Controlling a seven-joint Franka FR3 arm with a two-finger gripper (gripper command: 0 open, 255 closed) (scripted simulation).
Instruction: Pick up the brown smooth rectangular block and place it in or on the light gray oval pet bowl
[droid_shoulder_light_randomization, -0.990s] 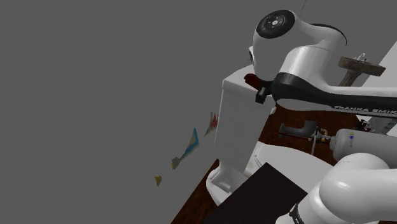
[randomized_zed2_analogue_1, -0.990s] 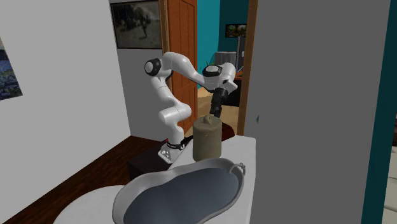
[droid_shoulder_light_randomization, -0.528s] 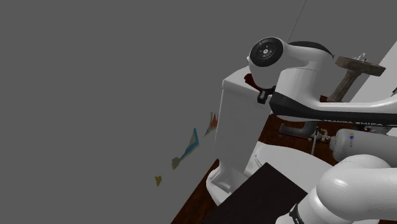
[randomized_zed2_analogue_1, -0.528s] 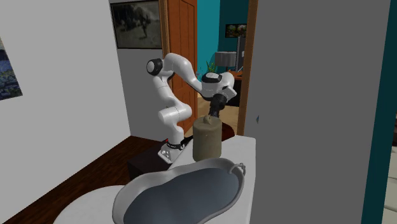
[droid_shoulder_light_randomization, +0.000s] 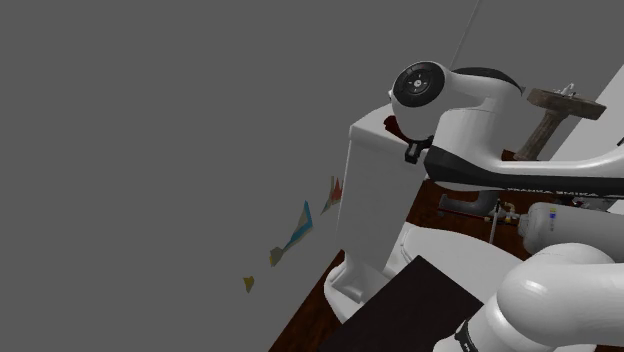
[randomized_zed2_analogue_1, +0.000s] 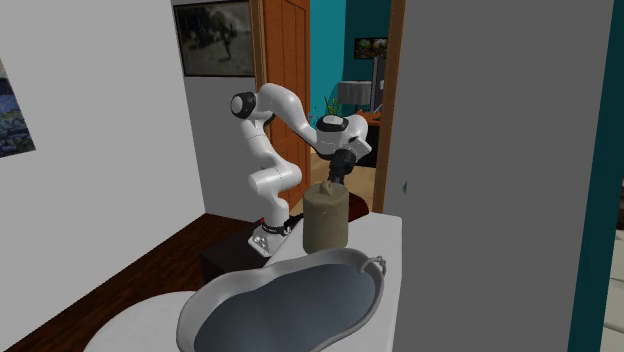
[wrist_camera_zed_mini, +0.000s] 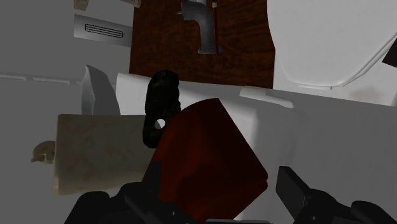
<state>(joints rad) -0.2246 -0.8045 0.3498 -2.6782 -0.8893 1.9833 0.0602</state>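
My gripper (wrist_camera_zed_mini: 219, 173) is spread, its fingers (wrist_camera_zed_mini: 294, 188) standing either side of the brown rectangular block (wrist_camera_zed_mini: 210, 153). One finger looks close against a face and the other shows a gap, so I count nothing as gripped yet. The block rests on the white top (randomized_zed2_analogue_1: 385, 235), just beside the tan mottled canister (randomized_zed2_analogue_1: 325, 218).

I judge the brown block stiff, fairly light and slick: plain flat faces with nothing to bite on. It sits turned a little against my fingers. I would want the pads square on two opposite faces, near the middle, or it may twist out.

In the second exterior view the light grey oval pet bowl (randomized_zed2_analogue_1: 290, 300) appears to lie on the same top, near, at about seven o'clock from the tan canister.

Around are a dark wood floor (randomized_zed2_analogue_1: 150, 268), a white toilet seat (wrist_camera_zed_mini: 331, 38), a grey pipe (wrist_camera_zed_mini: 205, 32) and an orange-brown door (randomized_zed2_analogue_1: 285, 80) at twelve o'clock from the arm, with teal walls beyond.
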